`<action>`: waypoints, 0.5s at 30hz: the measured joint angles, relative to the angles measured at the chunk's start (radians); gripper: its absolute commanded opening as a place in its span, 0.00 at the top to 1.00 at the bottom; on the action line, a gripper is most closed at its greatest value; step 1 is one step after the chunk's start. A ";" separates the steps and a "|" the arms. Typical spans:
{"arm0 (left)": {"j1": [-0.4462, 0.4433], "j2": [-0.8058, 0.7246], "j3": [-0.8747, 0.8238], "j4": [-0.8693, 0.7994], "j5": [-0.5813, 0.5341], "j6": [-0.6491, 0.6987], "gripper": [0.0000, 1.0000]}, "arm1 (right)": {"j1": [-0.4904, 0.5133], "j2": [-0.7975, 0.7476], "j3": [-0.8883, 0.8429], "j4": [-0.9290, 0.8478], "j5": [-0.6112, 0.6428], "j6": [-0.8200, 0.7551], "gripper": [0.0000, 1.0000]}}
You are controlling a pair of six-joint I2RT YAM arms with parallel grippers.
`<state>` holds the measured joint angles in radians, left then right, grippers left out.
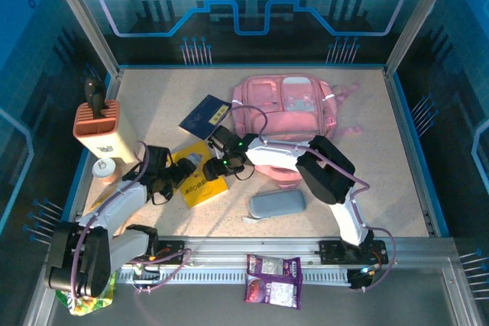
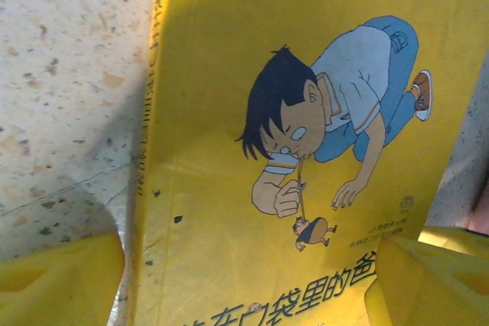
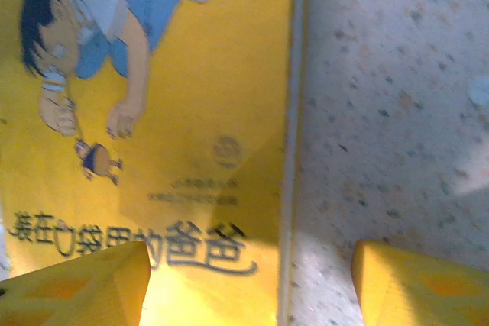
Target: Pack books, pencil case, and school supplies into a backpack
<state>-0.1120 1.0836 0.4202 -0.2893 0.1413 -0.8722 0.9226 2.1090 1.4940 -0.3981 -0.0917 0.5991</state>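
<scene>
Left claw (image 2: 244, 288) and right claw (image 3: 248, 288) stand apart, astride opposite edges of the yellow book (image 1: 202, 188), at 7 o'clock from the backpack (image 1: 283, 104). Closing may push the thin book away instead of gripping it.

From above, the speckled beige table (image 1: 382, 181) lies bare along its right edge. The soft pink backpack (image 1: 283, 104) blocks 12 to 1, the navy blue paperback (image 1: 205, 116) sits at 11, the orange-and-cream block holder (image 1: 98, 129) at 9 and the grey-blue oblong pouch (image 1: 276, 204) at 5 o'clock. The left tool (image 2: 237, 265) and right tool (image 3: 248, 265) crowd the yellow paperback (image 1: 202, 188) at 8, and the gap between them seems tight.
</scene>
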 measured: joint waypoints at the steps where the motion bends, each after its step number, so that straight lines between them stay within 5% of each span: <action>1: 0.000 0.007 0.000 0.007 0.007 0.004 0.17 | 0.001 0.010 0.012 0.006 -0.008 0.000 0.29; 15: 0.005 0.036 -0.008 0.042 0.040 0.010 0.23 | 0.012 0.024 0.040 -0.005 -0.021 0.002 0.32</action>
<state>-0.1074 1.1194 0.4118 -0.2474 0.1810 -0.8627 0.9348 2.1330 1.5337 -0.4026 -0.1131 0.6006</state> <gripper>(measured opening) 0.776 0.682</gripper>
